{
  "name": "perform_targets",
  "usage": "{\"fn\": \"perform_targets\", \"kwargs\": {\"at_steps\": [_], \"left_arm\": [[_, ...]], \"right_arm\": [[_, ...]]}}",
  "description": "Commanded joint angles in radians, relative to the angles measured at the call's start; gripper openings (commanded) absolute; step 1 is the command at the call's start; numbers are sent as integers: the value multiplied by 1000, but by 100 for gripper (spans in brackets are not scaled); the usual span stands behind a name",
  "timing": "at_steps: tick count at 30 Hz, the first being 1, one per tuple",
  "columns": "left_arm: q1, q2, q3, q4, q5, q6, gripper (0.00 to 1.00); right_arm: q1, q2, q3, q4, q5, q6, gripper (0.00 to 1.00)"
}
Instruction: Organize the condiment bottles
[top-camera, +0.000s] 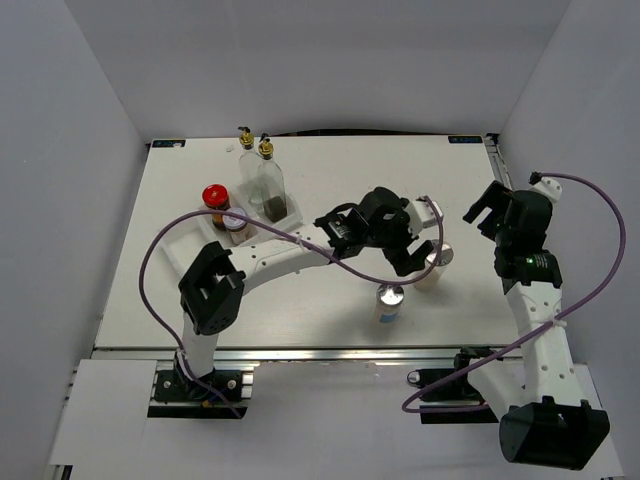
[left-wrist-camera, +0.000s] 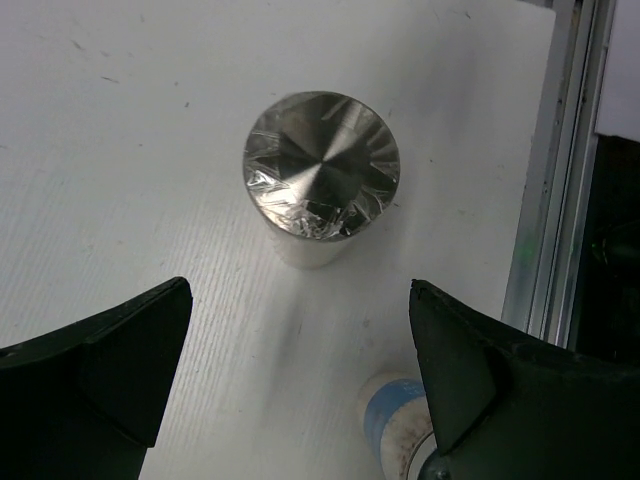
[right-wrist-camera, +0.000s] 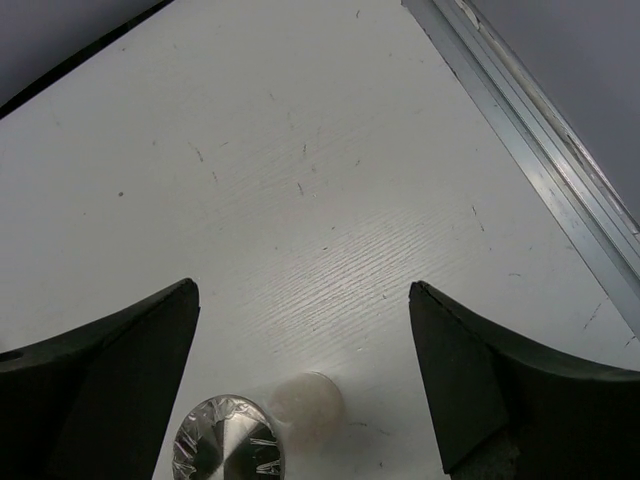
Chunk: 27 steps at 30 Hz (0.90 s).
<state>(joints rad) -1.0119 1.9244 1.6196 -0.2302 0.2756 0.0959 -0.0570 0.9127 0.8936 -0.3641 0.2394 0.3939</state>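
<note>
Left wrist view shows the left gripper (left-wrist-camera: 300, 310), jaws wide, above a silver-capped shaker (left-wrist-camera: 320, 165) at frame centre. The right gripper (right-wrist-camera: 300, 300) also gapes wide, holding nothing.

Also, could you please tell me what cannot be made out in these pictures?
Top view: the left arm covers the near part of the tray.
Top view: the red-lidded jar's label is too small to read.
Top view: the left gripper hides part of the nearby shaker.
Left wrist view: the bottom edge and a finger cut off the blue-labelled shaker.
Right wrist view: the bottom edge cuts off a silver-capped shaker.
</note>
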Motion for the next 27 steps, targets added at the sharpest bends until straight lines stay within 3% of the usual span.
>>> {"fn": "perform_targets", "kwargs": {"at_steps": [1, 14, 27], "left_arm": [[-16, 8, 51, -15, 69, 90, 98], [-53, 257, 218, 193, -124, -4, 98], [-54, 318, 187, 494, -72, -93, 97]], "right_arm": [[-6, -21, 1, 37, -26, 14, 89], [-9, -58, -30, 106, -66, -7, 89], [-10, -90, -35, 96, -95, -10, 89]]}}
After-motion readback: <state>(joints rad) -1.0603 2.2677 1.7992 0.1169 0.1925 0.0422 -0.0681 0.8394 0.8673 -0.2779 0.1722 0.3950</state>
